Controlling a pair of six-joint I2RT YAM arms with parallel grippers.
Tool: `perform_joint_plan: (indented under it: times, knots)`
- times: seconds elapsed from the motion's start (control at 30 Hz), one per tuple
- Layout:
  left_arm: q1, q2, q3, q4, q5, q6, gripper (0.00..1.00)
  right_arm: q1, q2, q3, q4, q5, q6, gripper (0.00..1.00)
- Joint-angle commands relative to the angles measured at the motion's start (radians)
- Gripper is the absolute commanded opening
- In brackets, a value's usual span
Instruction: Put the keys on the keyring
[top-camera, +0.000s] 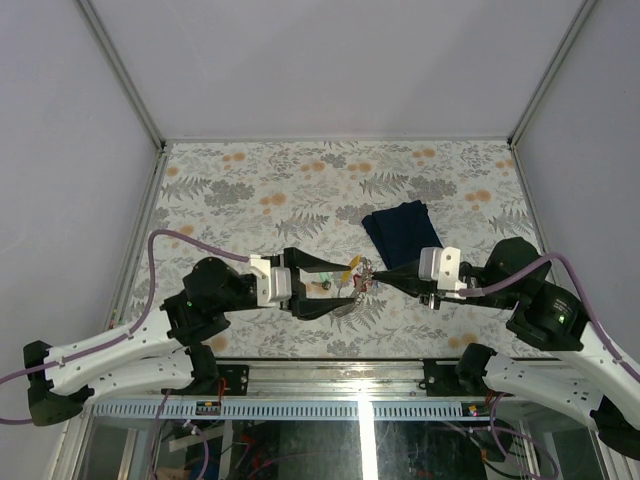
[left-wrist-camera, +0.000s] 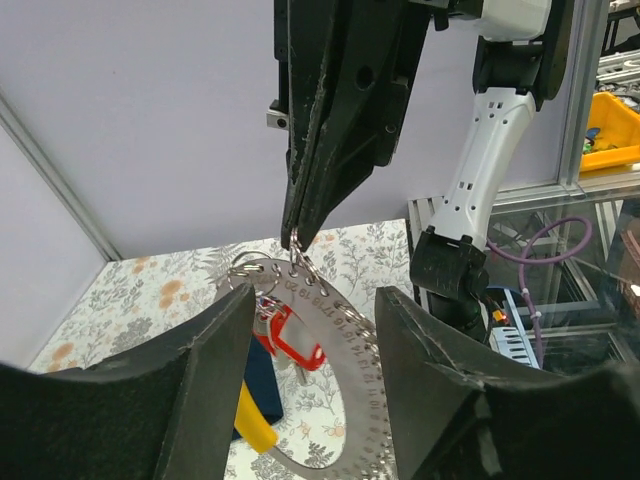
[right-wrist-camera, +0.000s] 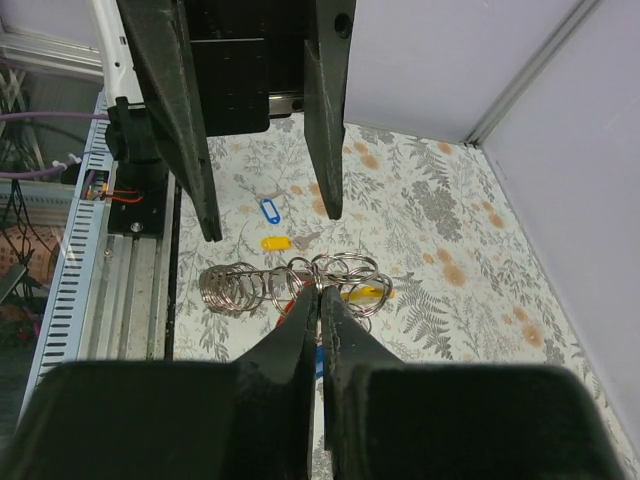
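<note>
While the right claw (right-wrist-camera: 320, 300) pinches shut on the rim of the keyring (left-wrist-camera: 350, 365), we note the left claw (left-wrist-camera: 315, 300) half-open astride it, empty; three keys (right-wrist-camera: 278, 243) lie on the tabletop (right-wrist-camera: 420, 200).

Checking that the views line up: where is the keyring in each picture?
Top external: keyring at centre, between left gripper and right gripper.
Left wrist: keyring lower middle, between that camera's own fingers.
Right wrist: keyring at centre, just past its own fingertips.
Shared landmark: right gripper, shut on the ring's rim.
</note>
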Motion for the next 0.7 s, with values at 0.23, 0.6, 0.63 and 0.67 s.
perform_joint_plan:
  times: [0.23, 0.6, 0.63, 0.67]
  knots:
    - [0.001, 0.005, 0.033, 0.08, -0.035, -0.07, 0.38, -0.001, -0.001, 0.011, 0.111, -0.036, 0.026, 0.0]
    - [0.0, -0.02, 0.096, -0.04, -0.076, -0.018, 0.42, -0.001, -0.008, 0.014, 0.079, -0.061, -0.005, 0.0]
    - [-0.001, -0.016, 0.103, -0.049, -0.032, -0.002, 0.39, -0.001, -0.006, 0.014, 0.083, -0.059, -0.005, 0.0]
    - [-0.001, -0.008, 0.108, -0.052, 0.007, 0.004, 0.37, -0.002, -0.003, 0.016, 0.087, -0.054, -0.004, 0.0]
